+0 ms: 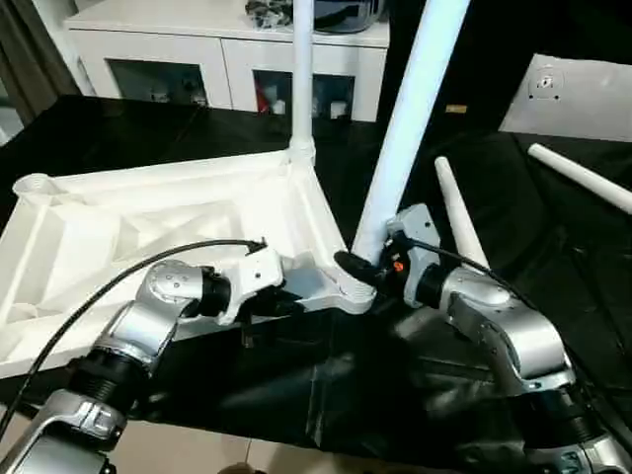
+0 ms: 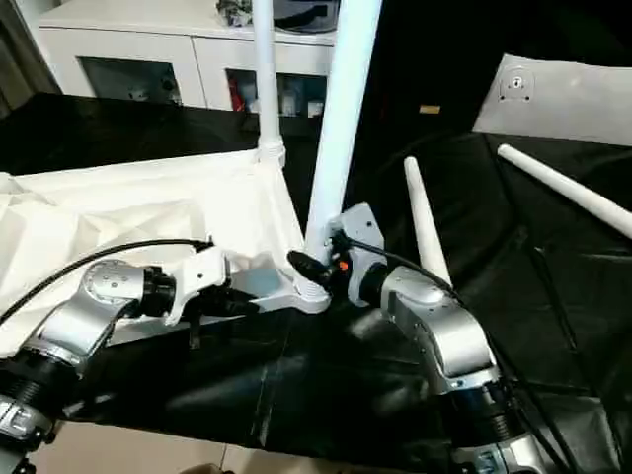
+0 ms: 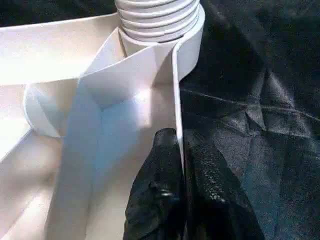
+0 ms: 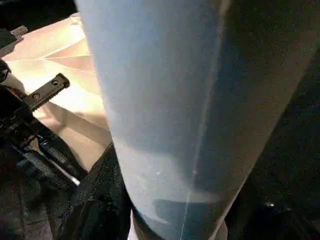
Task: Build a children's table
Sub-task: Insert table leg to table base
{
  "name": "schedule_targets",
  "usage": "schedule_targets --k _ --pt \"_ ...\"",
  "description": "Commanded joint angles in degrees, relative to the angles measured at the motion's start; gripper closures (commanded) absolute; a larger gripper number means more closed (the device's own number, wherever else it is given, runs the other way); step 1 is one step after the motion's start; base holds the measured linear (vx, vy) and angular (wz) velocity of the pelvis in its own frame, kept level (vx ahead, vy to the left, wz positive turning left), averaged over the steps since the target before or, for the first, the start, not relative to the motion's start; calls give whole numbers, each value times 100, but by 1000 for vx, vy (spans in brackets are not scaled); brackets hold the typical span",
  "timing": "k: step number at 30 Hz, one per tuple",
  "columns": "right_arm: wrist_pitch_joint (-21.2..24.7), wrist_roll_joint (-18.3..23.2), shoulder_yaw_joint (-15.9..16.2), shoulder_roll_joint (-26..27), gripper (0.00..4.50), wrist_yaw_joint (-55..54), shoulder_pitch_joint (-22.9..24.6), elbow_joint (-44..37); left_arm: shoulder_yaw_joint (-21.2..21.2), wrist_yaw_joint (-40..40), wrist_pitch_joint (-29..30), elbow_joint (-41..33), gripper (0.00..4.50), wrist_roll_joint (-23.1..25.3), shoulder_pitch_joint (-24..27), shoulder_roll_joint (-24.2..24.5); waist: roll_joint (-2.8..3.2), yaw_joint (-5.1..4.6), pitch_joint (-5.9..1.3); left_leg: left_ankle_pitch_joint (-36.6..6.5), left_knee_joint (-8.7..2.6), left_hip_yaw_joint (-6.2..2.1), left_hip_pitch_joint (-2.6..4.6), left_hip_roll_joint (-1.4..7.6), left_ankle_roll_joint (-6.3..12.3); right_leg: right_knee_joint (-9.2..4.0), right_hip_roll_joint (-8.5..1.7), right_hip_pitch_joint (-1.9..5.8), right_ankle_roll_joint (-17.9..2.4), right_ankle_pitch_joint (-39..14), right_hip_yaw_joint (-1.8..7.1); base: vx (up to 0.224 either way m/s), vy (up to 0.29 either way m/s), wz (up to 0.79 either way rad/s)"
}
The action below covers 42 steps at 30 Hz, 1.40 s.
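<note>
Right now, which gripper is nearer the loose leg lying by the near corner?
Right. The right gripper holds the leaning leg beside that loose leg; the left gripper pinches the tabletop rim, farther away.

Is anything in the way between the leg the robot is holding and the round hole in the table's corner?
Nothing visible blocks it. The right gripper holds the leg near its lower end, and that end already sits in the near corner socket of the upside-down tabletop. The left gripper pinches the tabletop's rim beside that socket.

Right tool (image 2: pixel 314 265) grips tilted leg (image 2: pixel 341 118) at tabletop (image 2: pixel 148 212) corner.
</note>
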Motion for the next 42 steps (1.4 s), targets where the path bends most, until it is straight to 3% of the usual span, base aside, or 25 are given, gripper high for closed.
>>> schedule_targets --k 1,6,11,16,17,20,26,27,30,33,34,35,37,42 --pt "258 134 -29 78 257 14 7 401 -110 -286 -120 -105 450 -64 16 46 -33 31 -313 -1217 -415 -65 51 227 -75 -443 -400 245 -1086 -1199 210 0 0 0" --pt "317 366 -304 155 259 88 73 611 -81 -289 -98 -122 450 -63 2 50 -15 35 -328 -1121 -406 -61 53 227 -67 -423 -392 256 -1173 -896 204 0 0 0" --pt "237 446 -383 184 259 160 372 641 -43 -225 -130 -51 450 -30 -34 52 11 61 -327 -1126 -410 -58 54 230 -61 -428 -393 259 -1204 -823 199 0 0 0" --pt "-292 329 -336 225 259 132 820 659 30 -68 -175 70 450 0 -119 -8 9 80 -309 -1385 -436 -66 71 241 -112 -467 -405 244 -1154 -1160 203 0 0 0" --pt "-443 282 -308 230 259 130 924 626 47 -41 -188 97 450 3 -141 -18 34 87 -306 -1422 -443 -72 76 241 -128 -471 -406 239 -1133 -1224 202 0 0 0" --pt "-748 163 -252 239 259 121 1096 576 69 -33 -190 127 450 -6 -165 -31 10 85 -311 -1436 -447 -73 64 237 -115 -480 -408 244 -1088 -1273 204 0 0 0" --pt "-1122 -309 273 -86 259 375 1235 449 -25 -200 -277 155 450 45 -171 26 17 88 -315 -1273 -445 -70 58 237 -55 -468 -386 260 -1060 -1046 195 0 0 0" --pt "-1212 -433 476 -230 260 544 1212 453 -84 -287 -327 154 450 83 -171 50 10 80 -310 -1293 -446 -66 56 233 -42 -476 -391 256 -1063 -1083 201 0 0 0" --pt "-1294 -512 647 -323 261 790 1123 535 -199 -466 -401 151 450 139 -179 116 0 80 -304 -1547 -469 -82 74 250 -48 -505 -404 242 -1012 -1457 203 0 0 0" --pt "-1362 -557 781 -392 261 1022 1053 585 -273 -597 -482 139 450 174 -201 164 -12 70 -304 -1680 -482 -93 86 257 -76 -512 -401 225 -990 -1560 203 0 0 0" --pt "-1351 -524 824 -402 261 1131 1026 592 -297 -641 -506 140 450 189 -221 180 -40 61 -305 -1729 -488 -92 87 259 -78 -521 -396 224 -981 -1573 203 0 0 0" --pt "-1328 -485 860 -409 261 1228 1002 596 -317 -683 -537 152 450 201 -249 188 -27 64 -308 -1745 -491 -97 92 263 -84 -514 -398 220 -990 -1556 204 0 0 0" --pt "-1322 -432 946 -455 261 1397 990 575 -342 -777 -581 163 450 200 -296 193 -73 62 -314 -1801 -497 -92 97 267 -88 -518 -395 219 -984 -1504 203 0 0 0" --pt "-1297 -261 1081 -496 261 1890 1014 615 -486 -1117 -758 216 450 208 -449 212 -68 87 -319 -1867 -503 -96 109 271 -76 -523 -409 214 -1011 -1525 206 0 0 0"
